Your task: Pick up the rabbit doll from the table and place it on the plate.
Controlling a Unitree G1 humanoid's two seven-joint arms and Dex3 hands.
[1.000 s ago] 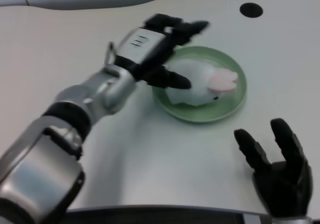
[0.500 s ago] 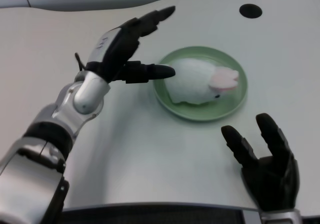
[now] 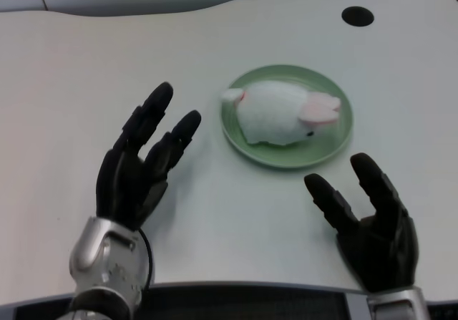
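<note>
The white rabbit doll with pink ears lies on its side on the green plate, ears toward the right. My left hand is at the lower left of the table, well apart from the plate. Its fingers are spread and point up and away, and nothing is in it. No part of the doll is hidden.
My right hand hovers over the table at the lower right, just below the plate. A round black hole sits in the white table at the far right. The table's near edge runs along the bottom of the picture.
My left hand has drawn back from the plate's left rim to the lower left of the table, leaving the rabbit doll lying on the plate.
</note>
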